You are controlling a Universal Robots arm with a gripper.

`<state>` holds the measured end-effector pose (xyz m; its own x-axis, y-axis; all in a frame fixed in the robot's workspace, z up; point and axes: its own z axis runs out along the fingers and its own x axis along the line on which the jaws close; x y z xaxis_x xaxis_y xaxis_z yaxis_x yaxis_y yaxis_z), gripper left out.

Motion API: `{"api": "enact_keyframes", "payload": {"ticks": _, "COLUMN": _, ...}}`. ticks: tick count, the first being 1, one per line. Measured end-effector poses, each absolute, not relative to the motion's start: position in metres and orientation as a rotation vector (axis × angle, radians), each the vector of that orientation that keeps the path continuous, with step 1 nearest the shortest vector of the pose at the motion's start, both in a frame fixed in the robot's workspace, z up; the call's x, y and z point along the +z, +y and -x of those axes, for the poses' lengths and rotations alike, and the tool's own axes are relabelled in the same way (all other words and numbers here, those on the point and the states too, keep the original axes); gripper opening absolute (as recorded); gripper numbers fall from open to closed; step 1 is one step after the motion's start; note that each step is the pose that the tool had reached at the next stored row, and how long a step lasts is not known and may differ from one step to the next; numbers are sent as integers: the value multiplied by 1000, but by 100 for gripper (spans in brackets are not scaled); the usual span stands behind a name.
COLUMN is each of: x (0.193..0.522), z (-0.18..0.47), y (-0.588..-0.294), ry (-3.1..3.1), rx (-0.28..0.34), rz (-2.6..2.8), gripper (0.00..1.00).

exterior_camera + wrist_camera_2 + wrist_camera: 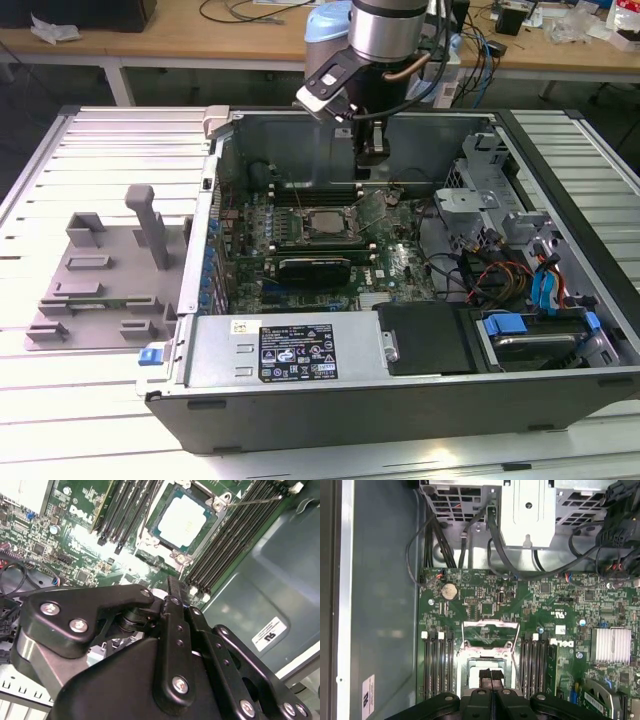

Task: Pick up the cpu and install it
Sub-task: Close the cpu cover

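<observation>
The cpu (185, 520), a flat square chip with a silver-grey top, lies in the black socket frame (150, 532) on the green motherboard (85, 545), between rows of memory slots. The exterior view shows the cpu (325, 222) near the middle of the open computer case. My gripper (372, 152) hangs above the board near the case's back wall, up and to the exterior view's right of the cpu. Its black fingers (485, 679) are pressed together with nothing between them, and they hide part of the socket in the first wrist view.
A grey plastic tray (100, 285) with upright posts sits outside the case on the exterior view's left. Inside are a metal drive cage (480, 200), loose cables (500, 275), a power supply (290, 350) and a finned heatsink (610, 645). The socket's metal load plate (487, 630) stands open.
</observation>
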<state>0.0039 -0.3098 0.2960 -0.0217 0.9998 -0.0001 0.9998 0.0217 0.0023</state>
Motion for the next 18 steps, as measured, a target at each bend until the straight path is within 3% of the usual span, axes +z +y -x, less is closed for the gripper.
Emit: {"api": "enact_keyframes", "payload": {"ticks": 18, "x": 296, "z": -40, "y": -310, "ry": 2244, "rx": 2, "rz": -2196, "gripper": 11}}
